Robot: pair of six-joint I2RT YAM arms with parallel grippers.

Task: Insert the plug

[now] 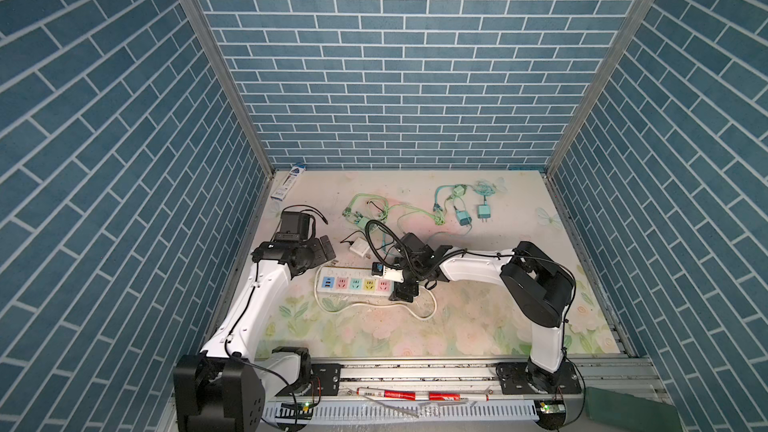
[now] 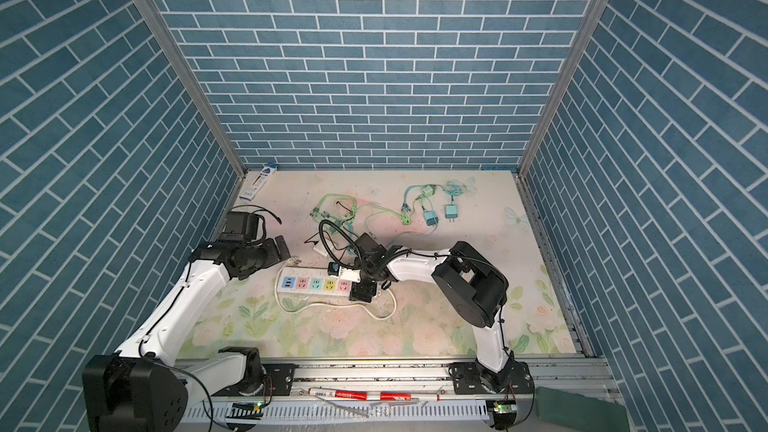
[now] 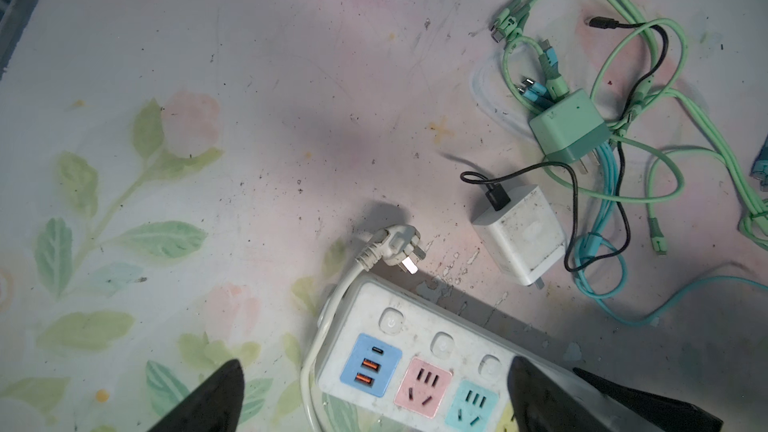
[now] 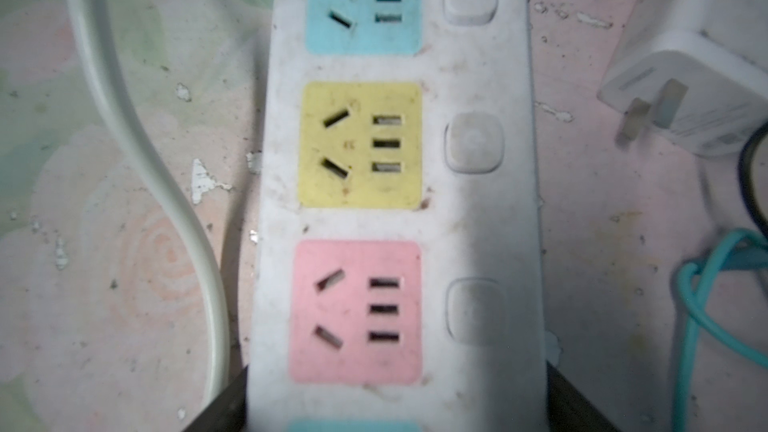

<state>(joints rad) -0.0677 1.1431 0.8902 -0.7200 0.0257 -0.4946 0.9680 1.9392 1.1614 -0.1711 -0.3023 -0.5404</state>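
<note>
White power strip (image 1: 357, 284) is pinched at its end by my right hand (image 4: 399, 403); left hand (image 3: 376, 371) spread, empty. Bracing step, I judge; next, left must grasp the charger (image 3: 521, 234).

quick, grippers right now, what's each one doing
left gripper: open, holding nothing
right gripper: closed on the end of the power strip

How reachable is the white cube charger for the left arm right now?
Probably yes. The left fingers stand open near the white power strip's USB end; the white cube charger lies uncovered on the floral mat just ahead.
</note>
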